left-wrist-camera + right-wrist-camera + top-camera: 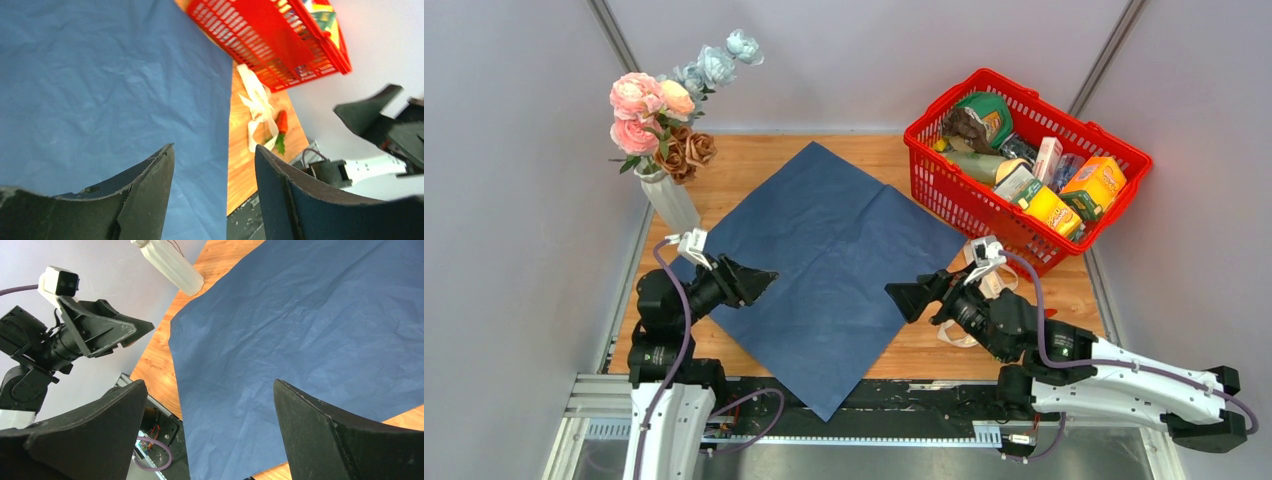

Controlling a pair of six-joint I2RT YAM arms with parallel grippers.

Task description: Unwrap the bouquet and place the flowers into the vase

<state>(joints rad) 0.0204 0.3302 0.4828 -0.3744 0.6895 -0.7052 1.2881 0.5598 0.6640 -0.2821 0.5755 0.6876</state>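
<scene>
Left gripper and right gripper gape empty; any brush could topple the top-heavy vase, upper left.

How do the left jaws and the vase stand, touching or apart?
Apart. In the right wrist view, the left gripper hangs open and empty, a clear gap separating it from the vase.

Right fingers stand wide apart over flat blue paper on the wooden surface; vase base and left fingers beyond.
</scene>
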